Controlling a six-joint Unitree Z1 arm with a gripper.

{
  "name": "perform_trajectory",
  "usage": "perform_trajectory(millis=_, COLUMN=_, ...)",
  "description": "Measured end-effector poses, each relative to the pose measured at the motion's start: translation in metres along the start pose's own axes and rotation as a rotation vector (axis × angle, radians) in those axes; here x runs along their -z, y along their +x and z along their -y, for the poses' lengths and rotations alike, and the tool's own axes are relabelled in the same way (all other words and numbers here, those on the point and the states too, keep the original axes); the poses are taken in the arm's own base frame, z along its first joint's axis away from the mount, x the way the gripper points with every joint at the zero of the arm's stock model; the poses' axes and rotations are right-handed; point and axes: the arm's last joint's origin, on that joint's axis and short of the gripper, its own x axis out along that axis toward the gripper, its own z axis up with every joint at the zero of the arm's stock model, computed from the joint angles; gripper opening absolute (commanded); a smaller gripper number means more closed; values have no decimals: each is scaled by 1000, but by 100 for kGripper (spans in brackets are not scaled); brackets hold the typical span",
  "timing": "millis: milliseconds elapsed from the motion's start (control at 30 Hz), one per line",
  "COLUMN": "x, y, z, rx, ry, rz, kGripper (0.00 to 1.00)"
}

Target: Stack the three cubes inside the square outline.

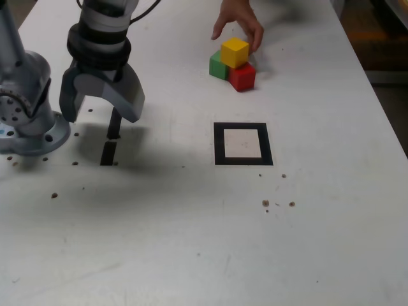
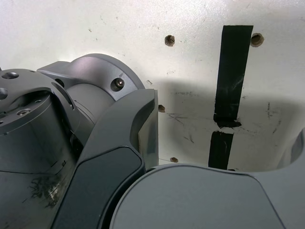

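The three cubes sit clustered at the table's far side in the exterior view. The yellow cube (image 1: 234, 52) rests on top of the green cube (image 1: 217, 65) and the red cube (image 1: 242, 77). A person's hand (image 1: 239, 22) touches the yellow one. The square outline (image 1: 242, 127) lies nearer, mid-table, with nothing inside its pale centre. My gripper (image 1: 99, 116) hangs open and holds nothing, far toward the exterior view's left of the cubes and the outline. The wrist view shows only grey parts of the arm and the table; no cube appears there.
Two short black tape strips (image 1: 114, 124) (image 1: 108, 153) lie under the gripper, also seen as strips (image 2: 233, 71) in the wrist view. The arm's base (image 1: 25, 121) stands at the exterior view's left edge. Small dark specks (image 1: 266, 203) dot the white table.
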Motion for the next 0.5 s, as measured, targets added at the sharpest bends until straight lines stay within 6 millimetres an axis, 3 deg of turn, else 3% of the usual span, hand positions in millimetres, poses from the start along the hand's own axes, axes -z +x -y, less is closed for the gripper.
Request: perform_trajectory(millis=500, x=11, y=0, z=1, rx=3, ry=-33, rz=28, kGripper=100)
